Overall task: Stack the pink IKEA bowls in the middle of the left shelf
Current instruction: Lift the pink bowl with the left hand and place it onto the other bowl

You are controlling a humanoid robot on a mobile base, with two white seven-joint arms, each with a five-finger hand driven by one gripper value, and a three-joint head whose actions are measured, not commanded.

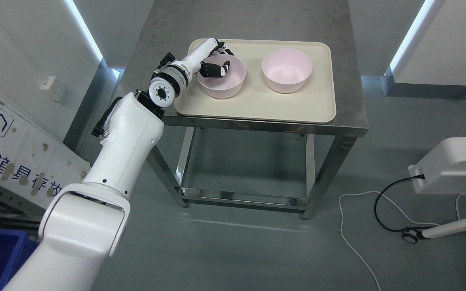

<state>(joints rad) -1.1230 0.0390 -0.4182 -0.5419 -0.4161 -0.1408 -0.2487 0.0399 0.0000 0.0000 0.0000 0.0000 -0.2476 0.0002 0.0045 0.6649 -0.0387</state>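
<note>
Steel table (350,81) holds a tray (322,105) with two pink bowls; left hand (212,60) pinches the left bowl's (227,87) far rim, thumb inside, right bowl (287,72) just beside.

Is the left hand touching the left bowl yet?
Touching. The head view shows the left hand straddling the left bowl's far rim, dark thumb inside the bowl and fingers outside behind it. The right bowl sits apart on the tray.
</note>
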